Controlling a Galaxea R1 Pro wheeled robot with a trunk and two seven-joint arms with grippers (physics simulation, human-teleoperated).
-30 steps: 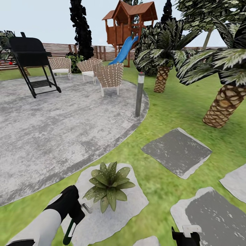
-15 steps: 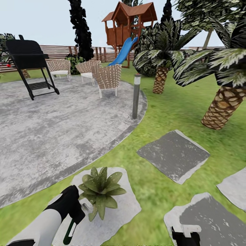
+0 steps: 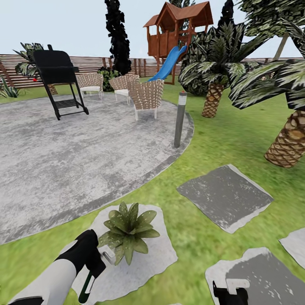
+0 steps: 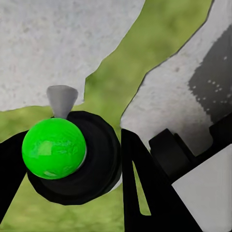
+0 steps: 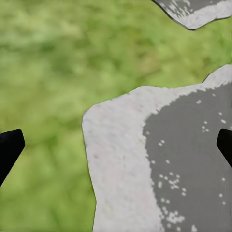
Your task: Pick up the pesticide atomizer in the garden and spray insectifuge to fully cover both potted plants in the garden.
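Green bottle: we hold pesticide atomizer point(image 3: 87, 284) in left gripper point(image 3: 94, 266), nozzle just beside near potted plant point(image 3: 128, 229).
Right gripper point(image 3: 231, 291): spread wide, idle.

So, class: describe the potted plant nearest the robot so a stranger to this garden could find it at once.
Start at the round grey paved patch. On the grass at its near edge lies a pale stepping stone, and the potted plant sits on it. It is a low rosette of broad, speckled olive leaves, unlike the tall scaly-trunked palms.

The pesticide atomizer point(image 3: 90, 283) – dark green, pale trigger head – hangs tilted, just beside a speckled potted plant point(image 3: 128, 229) on a grey stepping stone point(image 3: 156, 254).
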